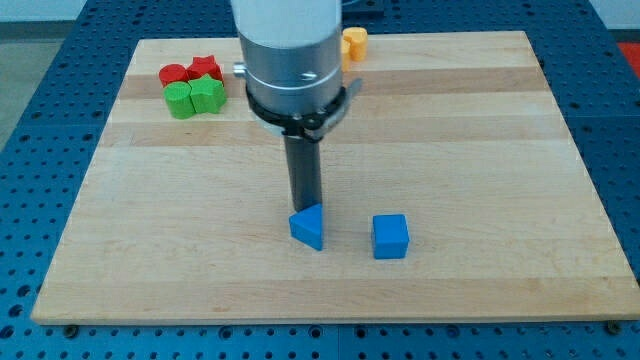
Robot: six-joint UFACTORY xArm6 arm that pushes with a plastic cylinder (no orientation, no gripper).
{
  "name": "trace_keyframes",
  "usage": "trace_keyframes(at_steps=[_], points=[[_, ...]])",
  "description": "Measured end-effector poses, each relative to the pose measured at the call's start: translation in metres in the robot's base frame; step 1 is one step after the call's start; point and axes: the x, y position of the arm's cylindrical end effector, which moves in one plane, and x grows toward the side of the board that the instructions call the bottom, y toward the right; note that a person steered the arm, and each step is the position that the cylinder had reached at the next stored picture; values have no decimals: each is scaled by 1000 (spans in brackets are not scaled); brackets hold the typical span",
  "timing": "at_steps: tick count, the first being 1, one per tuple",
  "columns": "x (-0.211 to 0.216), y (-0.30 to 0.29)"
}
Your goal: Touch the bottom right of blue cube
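The blue cube (390, 237) sits on the wooden board (480, 140), towards the view's bottom, right of centre. A blue triangular block (309, 227) lies to its left, a small gap apart. My dark rod comes down from the arm's white and grey body, and my tip (304, 208) stands right behind the blue triangular block, at its top edge, seemingly touching it. My tip is left of the blue cube and slightly above it in the view, well apart from it.
At the view's top left, two red blocks (190, 71) and two green blocks (195, 97) sit clustered together. An orange-yellow block (355, 43) shows at the top, partly hidden behind the arm's body.
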Motion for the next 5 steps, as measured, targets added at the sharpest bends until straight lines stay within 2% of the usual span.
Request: trace_keyframes(at_steps=[1, 2, 3, 4, 5], points=[[13, 23], [-7, 23], [-41, 71], [-43, 175], [-16, 260]])
